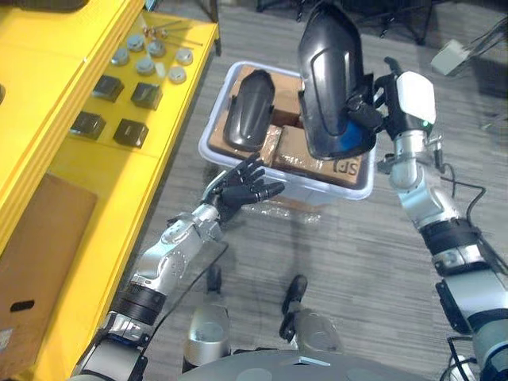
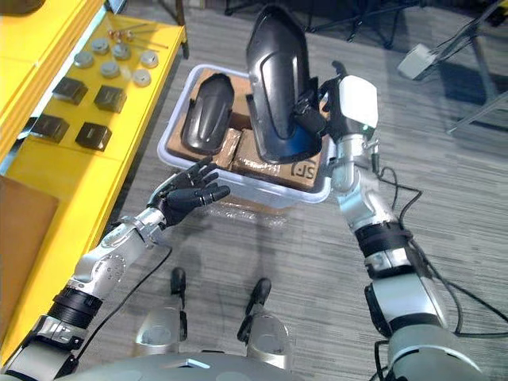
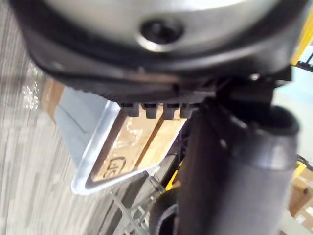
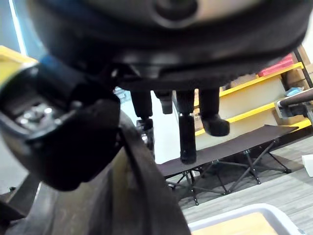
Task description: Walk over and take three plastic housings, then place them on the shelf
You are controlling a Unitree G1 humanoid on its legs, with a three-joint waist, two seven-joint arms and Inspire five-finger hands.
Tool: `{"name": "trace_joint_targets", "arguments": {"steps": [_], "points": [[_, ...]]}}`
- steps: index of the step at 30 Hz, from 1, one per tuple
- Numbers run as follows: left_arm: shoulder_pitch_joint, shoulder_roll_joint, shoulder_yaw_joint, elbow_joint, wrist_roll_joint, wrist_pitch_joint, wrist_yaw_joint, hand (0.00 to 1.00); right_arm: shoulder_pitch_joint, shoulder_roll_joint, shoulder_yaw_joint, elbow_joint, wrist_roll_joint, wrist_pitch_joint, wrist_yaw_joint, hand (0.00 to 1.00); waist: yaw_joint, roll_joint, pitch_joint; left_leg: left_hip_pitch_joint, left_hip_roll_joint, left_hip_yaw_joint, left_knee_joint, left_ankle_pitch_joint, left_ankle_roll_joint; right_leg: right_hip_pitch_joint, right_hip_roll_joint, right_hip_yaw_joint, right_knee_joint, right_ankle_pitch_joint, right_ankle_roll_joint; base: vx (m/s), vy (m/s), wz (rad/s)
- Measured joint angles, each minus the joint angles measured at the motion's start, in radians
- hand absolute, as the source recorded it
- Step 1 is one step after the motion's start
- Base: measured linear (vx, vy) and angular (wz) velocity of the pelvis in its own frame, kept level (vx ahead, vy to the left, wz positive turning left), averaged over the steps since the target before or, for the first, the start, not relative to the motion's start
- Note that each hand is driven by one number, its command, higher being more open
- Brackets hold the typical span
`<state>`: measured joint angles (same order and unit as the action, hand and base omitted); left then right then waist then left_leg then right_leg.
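2 plastic housings on view.

Left eye view: the raised housing (image 1: 329,79), dark and glossy, is pinched at its right edge by the right hand (image 1: 413,99) and held upright above the bin (image 1: 205,139). The second housing (image 1: 250,111) lies inside the bin on cardboard boxes (image 1: 333,165). The left hand (image 1: 242,189) sits just before the bin's near rim, fingers spread, holding nothing. Floor (image 1: 357,262) is grey and plank-patterned.

Right eye view: a yellow shelf (image 2: 87,178) runs along the robot's left, carrying dark square blocks (image 2: 94,136) and grey round discs (image 2: 111,70).

Left wrist view: a bin corner and box tops lie past the hand.

Right wrist view: the thumb bears on the housing's edge. Beyond stand a folding cot (image 4: 220,147) and yellow racking (image 4: 254,95).
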<state>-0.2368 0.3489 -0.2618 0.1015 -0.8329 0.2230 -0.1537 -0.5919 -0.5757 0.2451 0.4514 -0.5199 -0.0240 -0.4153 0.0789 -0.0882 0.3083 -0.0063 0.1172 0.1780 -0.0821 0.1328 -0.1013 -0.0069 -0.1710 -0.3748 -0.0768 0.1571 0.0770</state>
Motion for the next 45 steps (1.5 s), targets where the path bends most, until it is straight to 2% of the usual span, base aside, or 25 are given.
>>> {"name": "trace_joint_targets", "arguments": {"steps": [6,11,12,22,23,26,29,32,36,41,42,45], "points": [[-0.034,-0.064,-0.064,0.010,-0.037,-0.003,0.030,1.00,0.078,0.050,-0.001,-0.037,-0.059,-0.062,0.003,0.00,-0.013,-0.003,-0.055,0.049,0.001,0.018,0.000,-0.017,-0.001,0.032,0.001,0.021,-0.001,-0.003,-0.001,0.00,-0.009,-0.13],[-0.034,-0.114,-0.099,0.013,-0.107,-0.003,0.096,1.00,0.122,0.085,0.001,-0.064,-0.070,-0.130,0.017,0.00,-0.020,-0.011,-0.086,0.071,0.001,0.028,0.000,-0.020,-0.002,0.047,0.001,0.030,-0.001,-0.003,0.000,-0.01,-0.005,-0.07],[-0.034,-0.117,-0.099,0.017,-0.107,-0.005,0.115,1.00,0.135,0.097,0.002,-0.067,-0.089,-0.157,0.021,0.00,-0.025,-0.016,-0.099,0.073,0.001,0.030,0.000,-0.020,-0.002,0.046,0.002,0.033,-0.001,-0.003,0.000,-0.01,-0.005,-0.06],[-0.034,-0.131,-0.127,0.059,-0.106,-0.026,0.215,1.00,0.175,0.131,0.035,-0.075,-0.102,-0.237,0.037,0.00,-0.029,-0.030,-0.126,0.104,0.001,0.047,0.000,-0.031,-0.012,0.059,0.001,0.050,-0.007,-0.010,0.005,-0.01,-0.001,-0.05],[-0.034,-0.143,-0.126,0.074,-0.106,-0.028,0.223,0.00,0.184,0.140,0.035,-0.075,-0.100,-0.245,0.042,0.00,-0.029,-0.032,-0.132,0.103,0.001,0.047,0.000,-0.031,-0.011,0.059,0.001,0.050,-0.007,-0.010,0.005,0.00,0.000,0.00],[-0.034,-0.160,-0.128,0.116,-0.108,-0.033,0.260,0.00,0.199,0.157,0.049,-0.077,-0.099,-0.253,0.063,0.00,-0.033,-0.039,-0.151,0.105,0.001,0.048,0.000,-0.031,-0.009,0.059,0.001,0.050,-0.007,-0.010,0.005,0.02,-0.003,-0.01],[-0.028,-0.159,-0.138,0.128,-0.109,-0.058,0.260,0.00,0.230,0.159,0.048,-0.096,-0.096,-0.251,0.071,0.00,-0.029,-0.046,-0.156,0.105,0.000,0.048,0.000,-0.034,-0.007,0.060,0.001,0.050,-0.007,-0.008,0.003,0.01,-0.001,0.00],[-0.015,-0.161,-0.156,0.128,-0.156,-0.094,0.256,0.00,0.248,0.178,0.037,-0.106,-0.090,-0.251,0.073,0.00,-0.031,-0.048,-0.157,0.107,-0.001,0.049,0.000,-0.036,-0.007,0.061,0.000,0.051,-0.007,-0.008,0.003,0.00,0.000,0.00],[0.006,-0.201,-0.111,0.139,-0.247,-0.182,0.266,0.00,0.324,0.225,0.040,-0.149,-0.082,-0.272,0.070,0.00,-0.035,-0.048,-0.158,0.114,-0.001,0.053,0.000,-0.041,-0.007,0.065,0.000,0.054,-0.007,-0.012,0.007,0.01,-0.002,-0.03],[0.017,-0.197,-0.109,0.145,-0.266,-0.206,0.249,0.00,0.342,0.262,0.042,-0.151,-0.071,-0.284,0.061,0.00,-0.040,-0.050,-0.161,0.118,-0.001,0.054,0.000,-0.044,-0.009,0.069,0.000,0.054,-0.007,-0.018,0.010,0.00,0.000,0.00],[0.017,-0.194,-0.109,0.145,-0.264,-0.210,0.243,0.00,0.343,0.267,0.042,-0.151,-0.071,-0.284,0.055,1.00,-0.040,-0.050,-0.161,0.118,-0.001,0.054,0.000,-0.044,-0.009,0.069,0.000,0.054,-0.007,-0.019,0.010,0.00,0.000,0.00],[0.017,-0.194,-0.108,0.145,-0.264,-0.226,0.230,0.00,0.348,0.270,0.043,-0.151,-0.069,-0.298,0.036,1.00,-0.041,-0.051,-0.162,0.118,-0.001,0.054,0.000,-0.045,-0.009,0.070,0.000,0.054,-0.007,-0.018,0.009,0.00,0.000,0.00]]}}
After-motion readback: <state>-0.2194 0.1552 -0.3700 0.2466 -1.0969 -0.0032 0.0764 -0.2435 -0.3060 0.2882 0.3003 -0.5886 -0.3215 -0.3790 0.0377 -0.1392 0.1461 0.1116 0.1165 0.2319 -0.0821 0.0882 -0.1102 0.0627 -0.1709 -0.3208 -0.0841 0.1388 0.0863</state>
